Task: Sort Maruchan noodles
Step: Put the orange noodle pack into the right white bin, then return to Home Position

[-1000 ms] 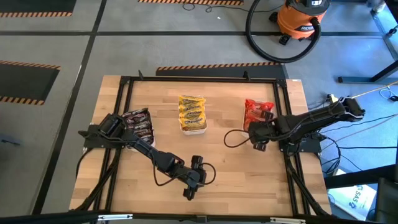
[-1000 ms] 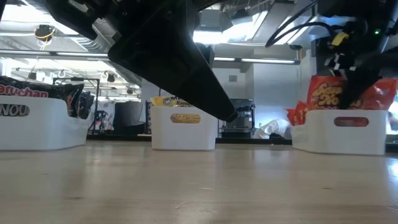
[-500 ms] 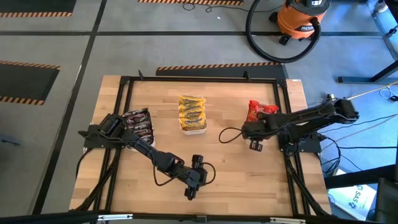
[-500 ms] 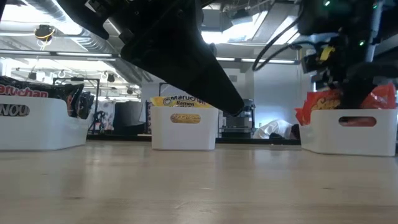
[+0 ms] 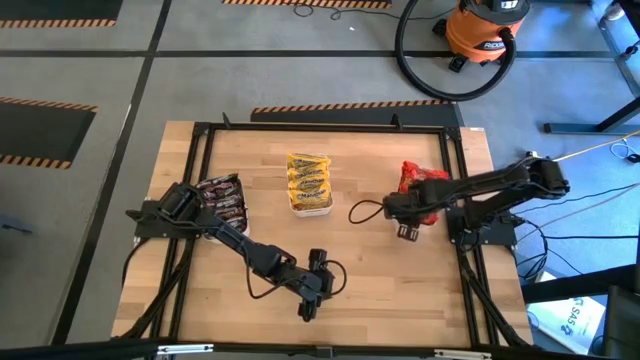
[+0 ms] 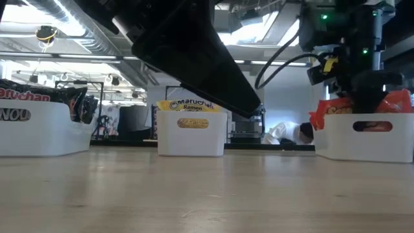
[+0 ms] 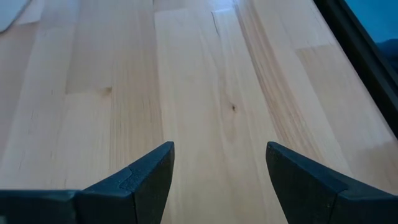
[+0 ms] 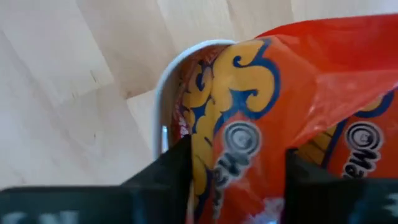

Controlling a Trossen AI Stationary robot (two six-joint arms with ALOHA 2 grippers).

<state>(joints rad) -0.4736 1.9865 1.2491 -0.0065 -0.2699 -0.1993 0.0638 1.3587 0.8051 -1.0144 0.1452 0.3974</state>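
We see the right gripper, jaws apart, straddling a red packet over the tray; the left gripper gapes over bare table.

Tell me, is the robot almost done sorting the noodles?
Nearly. Dark packets, yellow packets and red packets each fill their own tray. The right gripper is over the red tray, a red packet between its fingers. No loose packets show on the table.

"Maruchan Ramen" on yellow packets in middle tray.

Bright overhead lighting; low view backlit, arm silhouetted; right wrist close-up seemingly blurred.
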